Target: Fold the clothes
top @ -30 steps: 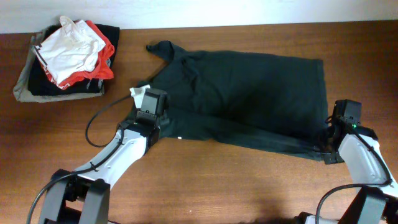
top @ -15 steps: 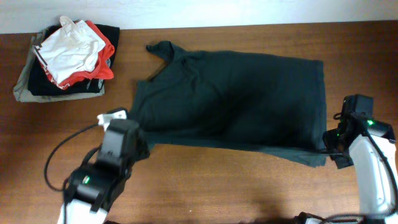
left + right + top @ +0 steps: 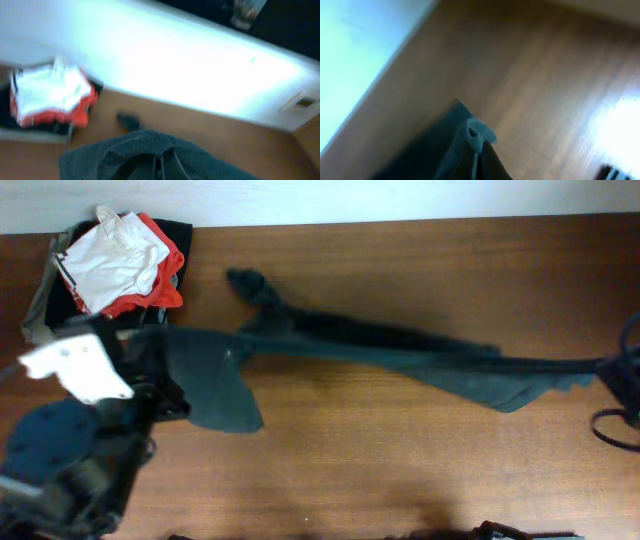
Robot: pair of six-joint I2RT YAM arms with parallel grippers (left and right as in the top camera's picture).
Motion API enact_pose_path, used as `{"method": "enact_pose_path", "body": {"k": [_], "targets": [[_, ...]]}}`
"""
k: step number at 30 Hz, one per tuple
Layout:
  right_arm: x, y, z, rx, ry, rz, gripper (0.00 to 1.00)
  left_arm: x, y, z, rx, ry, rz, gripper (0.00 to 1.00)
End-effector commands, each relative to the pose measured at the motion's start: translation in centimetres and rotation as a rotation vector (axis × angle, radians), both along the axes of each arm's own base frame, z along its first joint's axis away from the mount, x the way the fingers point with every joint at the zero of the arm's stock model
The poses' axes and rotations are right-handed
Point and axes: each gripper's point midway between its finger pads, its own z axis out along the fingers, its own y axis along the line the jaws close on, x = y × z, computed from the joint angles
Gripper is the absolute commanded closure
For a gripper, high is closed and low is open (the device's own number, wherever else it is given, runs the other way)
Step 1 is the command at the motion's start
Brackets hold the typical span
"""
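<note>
At left gripper [image 3: 162,169]: jaws closed, pinching a fold of the T-shirt [image 3: 400,352]; arm raised at near left, blurred from overhead.
At right gripper [image 3: 478,159]: jaws closed on the shirt's opposite end, at the right edge.
Shirt axis: runs left to right, pulled into a narrow band between the two holds; each arm has its own end.
Slack: a flap hangs just right of the left hold; a bunched part trails toward the far side.
Next move, judged: spread flat before any fold.
Surface: brown wood table [image 3: 380,470].
Room: white wall [image 3: 400,198] along the far edge; stack of garments [image 3: 110,270] at far left, near the left hold.
</note>
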Motion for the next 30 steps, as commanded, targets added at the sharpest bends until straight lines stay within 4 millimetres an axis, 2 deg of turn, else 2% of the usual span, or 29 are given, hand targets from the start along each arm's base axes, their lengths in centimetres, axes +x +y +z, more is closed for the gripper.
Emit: {"method": "enact_pose_path", "body": {"k": [1, 4, 8, 11, 12, 15, 16, 18, 19, 21, 25, 27, 30], "targets": [[-1.6, 0.8, 5.2, -0.109, -0.075, 0.074, 0.96, -0.5, 1.1, 4.8, 0.047, -0.092, 0.038, 0.99], [-2.8, 1.2, 7.5, -0.162, -0.104, 0.103, 0.96, -1.2, 1.2, 6.4, 0.054, -0.1, 0.029, 0.99], [-3.8, 1.5, 9.7, -0.199, -0.15, 0.111, 0.96, -1.7, 1.4, 7.3, 0.142, -0.09, 0.014, 0.99], [-3.6, 1.3, 10.3, -0.205, -0.166, 0.102, 0.96, -1.3, 3.4, 7.3, 0.171, -0.078, 0.13, 0.99], [-3.5, 1.1, 10.3, -0.203, -0.169, 0.086, 0.96, -1.0, 4.5, 7.3, 0.19, -0.069, 0.207, 0.99], [-3.9, -1.4, 10.5, -0.214, -0.175, -0.095, 0.96, -0.4, 9.3, 7.7, 0.266, -0.051, 0.549, 0.99], [-3.8, -2.1, 10.6, -0.226, -0.169, -0.135, 0.96, -0.7, 11.7, 8.4, 0.296, -0.059, 0.753, 0.99], [-3.5, -2.5, 10.3, -0.23, -0.148, -0.146, 0.96, -1.2, 13.5, 9.3, 0.335, -0.066, 0.976, 0.99], [-3.4, -2.6, 10.1, -0.23, -0.134, -0.151, 0.96, -1.1, 13.7, 9.5, 0.373, -0.053, 1.032, 0.99], [-3.5, -3.0, 9.8, -0.24, -0.107, -0.17, 0.96, -0.4, 13.8, 9.5, 0.445, -0.016, 1.094, 0.99], [-2.9, -2.8, 9.4, -0.221, -0.099, -0.15, 0.96, 2.6, 12.7, 8.2, 0.529, 0.042, 1.065, 0.99], [-2.0, -2.2, 9.0, -0.188, -0.107, -0.104, 0.96, 4.9, 11.5, 7.1, 0.552, 0.063, 0.963, 0.99], [-0.4, -1.3, 8.3, -0.147, -0.095, -0.02, 0.96, 8.9, 8.3, 4.6, 0.558, 0.096, 0.687, 0.99]]}}
